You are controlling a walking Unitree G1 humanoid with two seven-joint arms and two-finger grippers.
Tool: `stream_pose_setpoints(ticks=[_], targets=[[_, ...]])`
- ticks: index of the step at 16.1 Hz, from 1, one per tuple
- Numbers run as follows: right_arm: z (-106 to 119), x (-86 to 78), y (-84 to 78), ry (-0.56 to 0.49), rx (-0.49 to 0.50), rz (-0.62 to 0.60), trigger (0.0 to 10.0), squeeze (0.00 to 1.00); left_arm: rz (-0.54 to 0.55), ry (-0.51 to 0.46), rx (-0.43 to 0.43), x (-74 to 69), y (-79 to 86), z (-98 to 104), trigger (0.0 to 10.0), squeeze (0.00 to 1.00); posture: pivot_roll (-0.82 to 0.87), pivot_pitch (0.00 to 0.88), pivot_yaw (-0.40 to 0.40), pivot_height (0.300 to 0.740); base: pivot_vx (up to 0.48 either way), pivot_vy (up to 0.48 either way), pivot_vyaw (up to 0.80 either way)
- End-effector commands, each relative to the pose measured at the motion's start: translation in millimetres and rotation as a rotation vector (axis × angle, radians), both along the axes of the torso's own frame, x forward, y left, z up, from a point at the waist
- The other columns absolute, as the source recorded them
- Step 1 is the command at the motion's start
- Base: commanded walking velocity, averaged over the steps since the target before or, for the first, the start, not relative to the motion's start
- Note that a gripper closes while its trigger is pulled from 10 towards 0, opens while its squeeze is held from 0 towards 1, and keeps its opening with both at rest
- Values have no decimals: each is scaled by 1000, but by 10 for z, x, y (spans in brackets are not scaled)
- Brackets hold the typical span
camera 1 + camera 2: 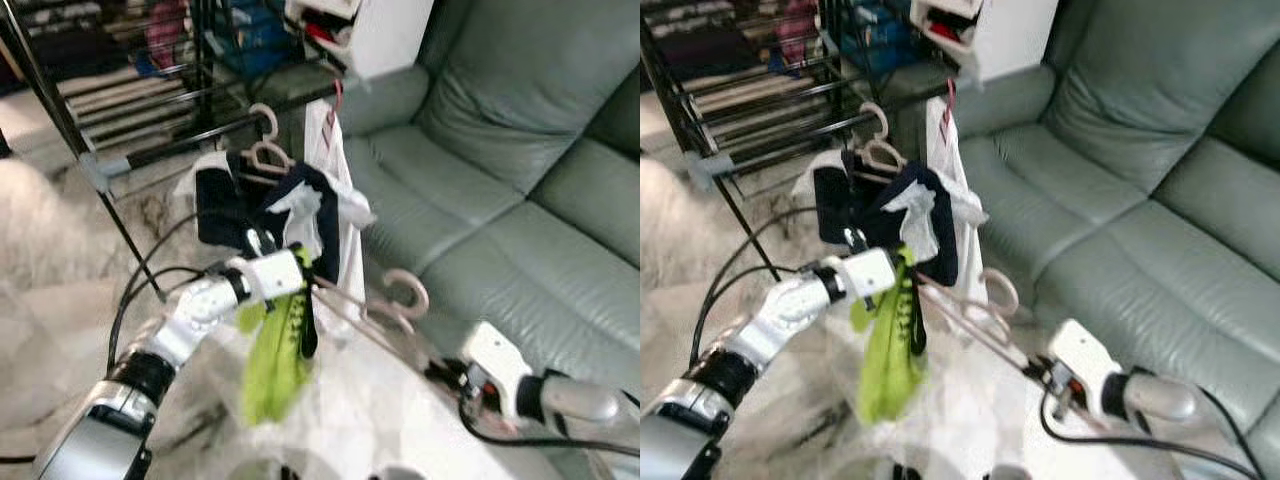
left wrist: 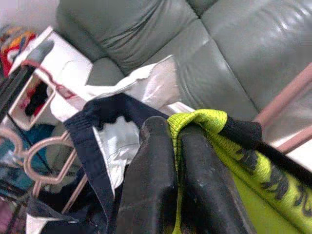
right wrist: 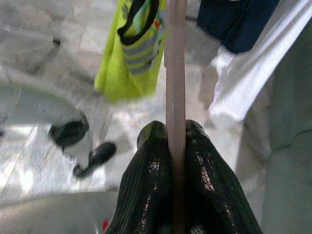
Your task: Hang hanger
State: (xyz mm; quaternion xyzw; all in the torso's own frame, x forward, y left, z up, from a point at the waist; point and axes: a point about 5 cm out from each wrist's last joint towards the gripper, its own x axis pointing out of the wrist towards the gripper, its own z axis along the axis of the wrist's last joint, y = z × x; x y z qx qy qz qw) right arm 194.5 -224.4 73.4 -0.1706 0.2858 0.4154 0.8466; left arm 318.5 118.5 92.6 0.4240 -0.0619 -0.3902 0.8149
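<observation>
Right gripper (image 3: 170, 134) clamped on pink hanger (image 1: 385, 312) bar, held before the grey sofa (image 1: 500, 180), while left gripper (image 2: 173, 134) pinches its lime-green garment (image 1: 275, 350) (clothes rack (image 1: 150, 150) beyond).

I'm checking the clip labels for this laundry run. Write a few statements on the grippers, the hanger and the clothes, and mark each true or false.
1. The right gripper is shut on the pink hanger. True.
2. The left gripper is open and holds nothing. False: it pinches the lime-green garment.
3. The pink hanger's hook is already over the black rack bar. False: it hangs free in front of the sofa.
4. Other hangers with clothes are on the rack. True.
</observation>
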Motion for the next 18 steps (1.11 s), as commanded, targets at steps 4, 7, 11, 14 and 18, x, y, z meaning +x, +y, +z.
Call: stream_pose_setpoints(ticks=[4, 7, 11, 14, 18], targets=[[13, -72, -159, 67, -71, 40, 10000, 0, 124, -69, -14, 175, 172, 149, 10000, 0, -81, 30, 11, 740, 0, 0, 0], [-57, -41, -206, 23, -145, 40, 10000, 0, 171, -74, -67, 188, 167, 156, 10000, 0, -79, 16, 10, 740, 0, 0, 0], [17, 91, -106, -88, -82, 12, 10000, 0, 167, -74, -67, 171, 146, 121, 10000, 0, -75, 3, 14, 740, 0, 0, 0], [61, 117, -96, -116, -66, 7, 10000, 0, 194, -74, -83, 204, 162, 137, 10000, 0, -78, 4, 18, 740, 0, 0, 0], [117, 116, -134, -138, -108, 28, 10000, 0, 313, -66, -57, 247, 268, 67, 10000, 0, -85, 9, 24, 740, 0, 0, 0]])
